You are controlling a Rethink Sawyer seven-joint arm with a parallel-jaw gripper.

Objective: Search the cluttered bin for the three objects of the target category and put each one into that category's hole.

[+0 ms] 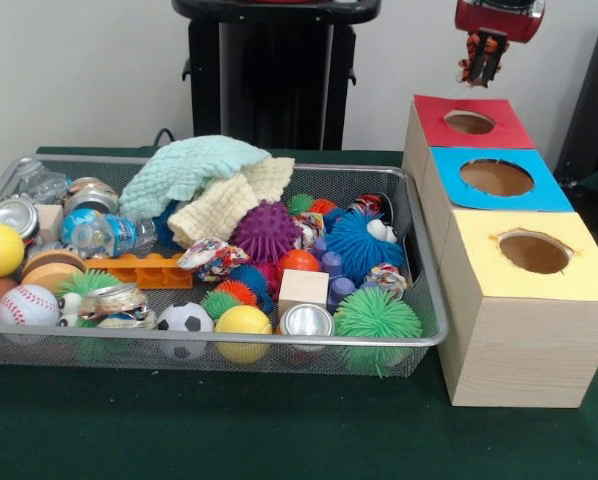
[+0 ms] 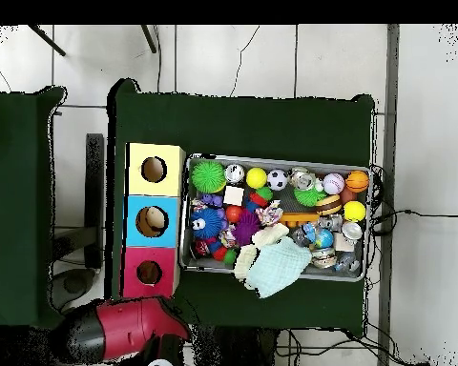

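My gripper (image 1: 482,62) hangs high at the right, above and just behind the red box's hole (image 1: 469,122). Something orange and dark shows at its tip; whether that is a held object is unclear. In the overhead view only the red arm (image 2: 118,329) shows, below the red box (image 2: 149,273). A row of wooden boxes has a red top, a blue top (image 1: 497,178) and a yellow top (image 1: 534,252), each with a round hole. The wire mesh bin (image 1: 427,300) holds balls, spiky toys, crushed cans, cloths and blocks.
In the bin lie a mint cloth (image 1: 194,165), a purple spiky ball (image 1: 266,230), a green spiky ball (image 1: 377,315), a yellow ball (image 1: 243,320), a soccer ball (image 1: 185,319), a baseball (image 1: 26,305), a plastic bottle (image 1: 104,232) and a wooden cube (image 1: 303,288). Green cloth covers the table.
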